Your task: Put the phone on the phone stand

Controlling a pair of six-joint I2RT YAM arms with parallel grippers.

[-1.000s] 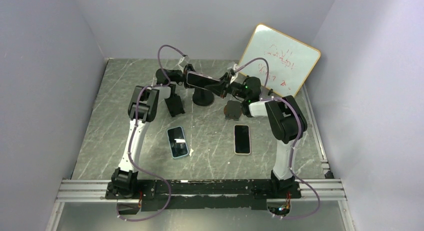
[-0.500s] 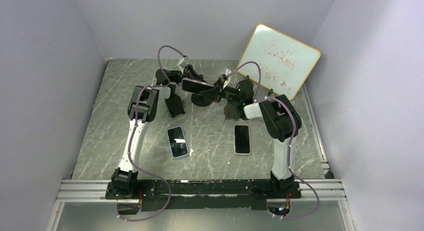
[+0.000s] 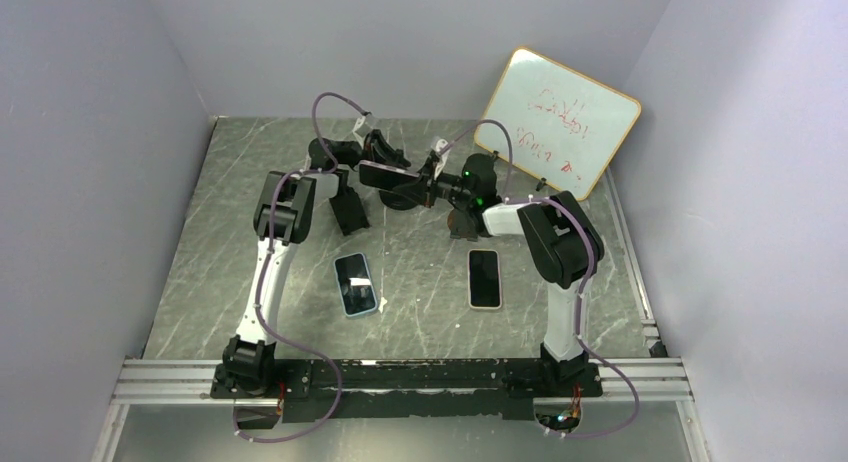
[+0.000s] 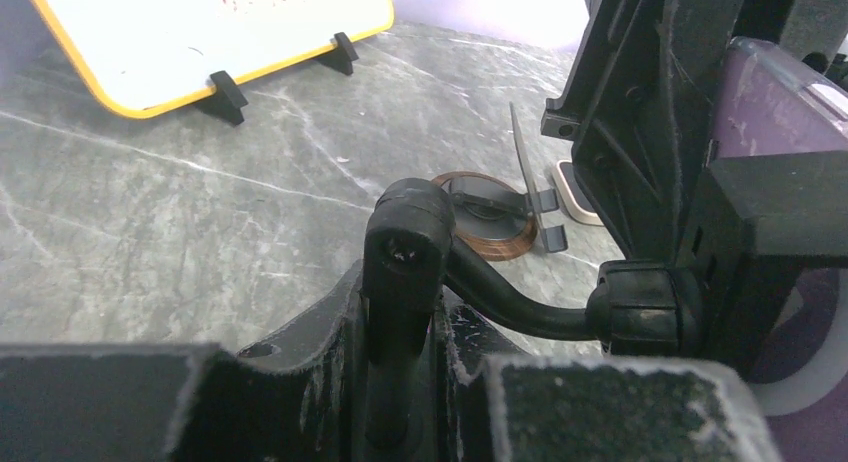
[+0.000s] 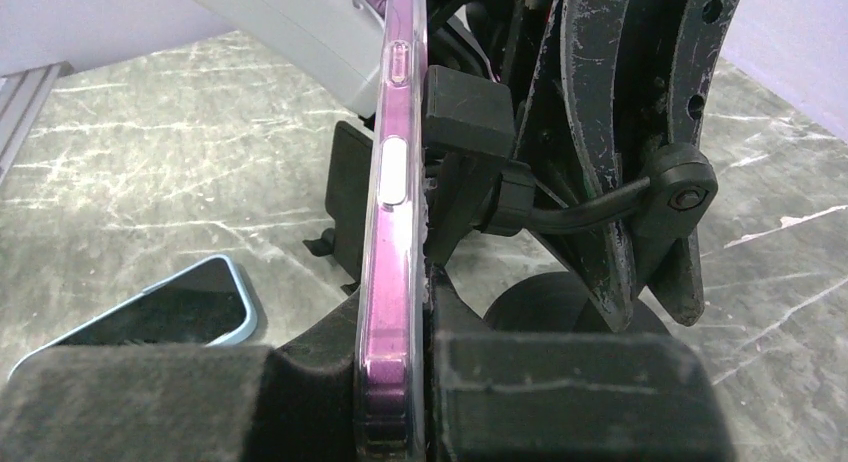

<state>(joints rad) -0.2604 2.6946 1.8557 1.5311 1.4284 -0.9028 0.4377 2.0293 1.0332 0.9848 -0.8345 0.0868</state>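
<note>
A purple phone (image 3: 385, 174) in a clear case is held edge-on in my right gripper (image 3: 426, 185), which is shut on it (image 5: 395, 232). The phone's back lies against the cradle (image 5: 462, 110) of the black phone stand (image 3: 405, 196) at the table's far middle. My left gripper (image 3: 377, 154) is shut on the stand's thin bent neck (image 4: 402, 272), behind the phone. In the left wrist view the phone (image 4: 775, 107) shows at the right, beside the cradle (image 4: 640, 132).
A blue-cased phone (image 3: 355, 283) and a pale-cased phone (image 3: 484, 278) lie face up on the near table. A second black stand (image 3: 349, 210) and a brown round stand (image 3: 465, 220) stand close by. A whiteboard (image 3: 558, 122) leans at the back right.
My right gripper has moved left and a little down with the purple phone, bringing it up to the stand's cradle. The left gripper has stayed on the stand's neck.
</note>
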